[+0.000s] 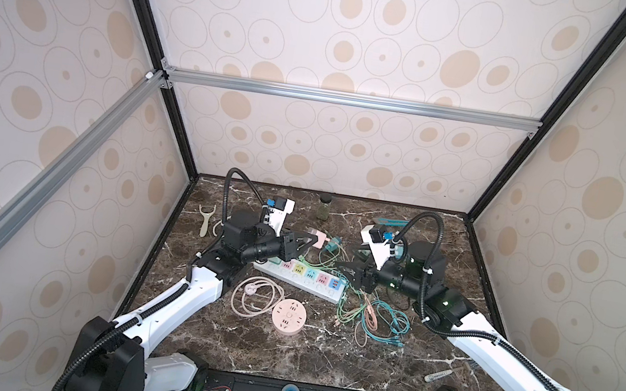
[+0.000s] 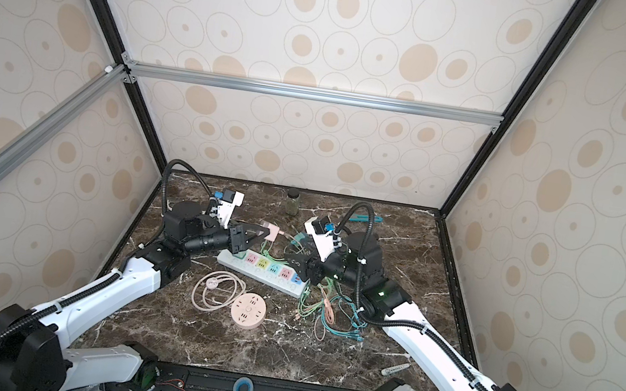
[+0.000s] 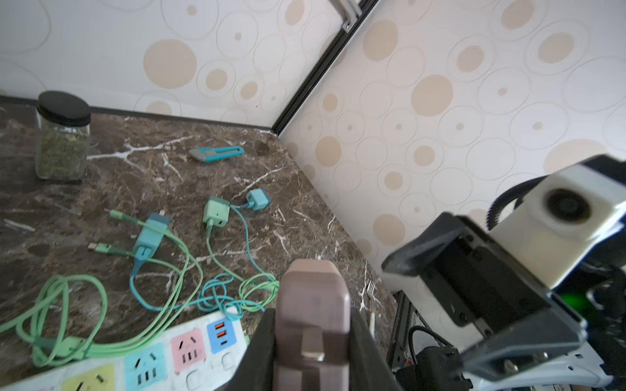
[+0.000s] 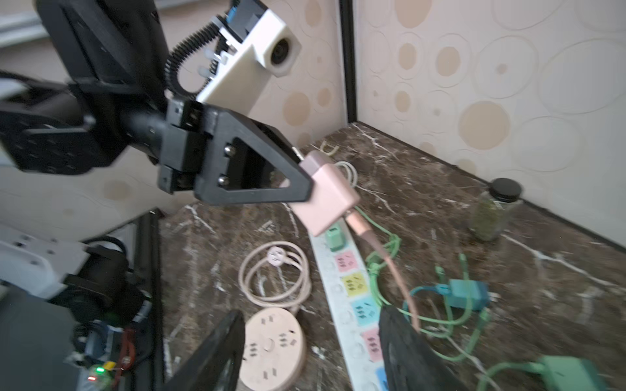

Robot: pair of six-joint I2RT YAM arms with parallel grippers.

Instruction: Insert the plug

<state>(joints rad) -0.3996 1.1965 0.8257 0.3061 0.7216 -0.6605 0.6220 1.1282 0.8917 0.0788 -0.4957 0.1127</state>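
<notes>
Pink plug (image 3: 313,304) pinched in the left gripper (image 3: 313,342), not in any socket yet

Left wrist view: fingers clamp its sides, a prong faces the lens, and the power strip (image 3: 152,359) lies on the table below. Right wrist view: right gripper (image 4: 311,313) is spread wide and empty, so nothing pins the strip. My guess is a push could slide it, and the pink cable (image 4: 389,264) crossing the green cables (image 4: 376,265) could tug the plug crooked. Top view, mid-frame: plug hangs off the dark marble tabletop (image 1: 279,351), with spotted wallpaper walls (image 1: 367,45) and an aluminium frame (image 1: 351,99) around it.
</notes>
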